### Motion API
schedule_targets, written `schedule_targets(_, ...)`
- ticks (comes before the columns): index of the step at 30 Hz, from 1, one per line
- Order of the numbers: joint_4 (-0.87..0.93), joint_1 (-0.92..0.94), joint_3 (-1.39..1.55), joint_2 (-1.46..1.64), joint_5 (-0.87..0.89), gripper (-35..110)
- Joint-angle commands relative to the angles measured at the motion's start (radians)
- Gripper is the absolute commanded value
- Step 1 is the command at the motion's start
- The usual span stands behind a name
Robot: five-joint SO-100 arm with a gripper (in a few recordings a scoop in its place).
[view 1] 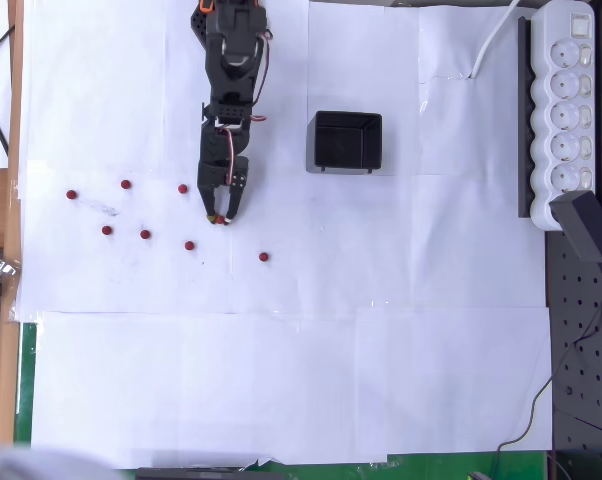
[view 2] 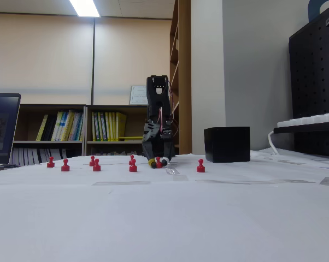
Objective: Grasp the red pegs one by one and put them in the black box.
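- Reaching down with my black two-finger pincer (view 1: 221,214), tips at the white paper-covered surface (view 1: 281,380).
- Pincer state: fingers close together around a small dark-red peg (view 2: 158,162) in the fixed view; looks clenched on it, though in the overhead view the peg is mostly hidden under my tips.
- Remaining tiny red pegs stand loose on the paper: seven in the overhead view, at (view 1: 72,195), (view 1: 126,185), (view 1: 182,188), (view 1: 107,230), (view 1: 145,234), (view 1: 189,245), (view 1: 264,257).
- Small square black plastic box with low walls (view 1: 347,141) looks empty, glossy inside, no peg in it yet.
- Key relation: in the overhead view the box lies to the right of my pincer and a bit toward the arm's base, well apart from it; no peg sits on that path.
- Peg stands upright, so there is no long axis to line up along the surface.
- My judgement: first peg is being taken; next I lift clear, swing right and let go over the box.
- Risk: peg is tiny, could slip out on the lift.
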Motion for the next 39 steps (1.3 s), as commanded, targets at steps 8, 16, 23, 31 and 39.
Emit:
schedule_targets(8,0.851,-0.11,0.258,-0.419,-0.183,0)
schedule_targets(16,1.575,-0.324,0.775,-0.426,-0.351,0)
schedule_targets(23,1.928,-0.569,1.18,-0.313,-0.518,0)
schedule_targets(31,1.994,-0.732,1.308,-0.129,-0.669,0)
schedule_targets(39,1.884,-0.799,1.229,0.04,-0.721,0)
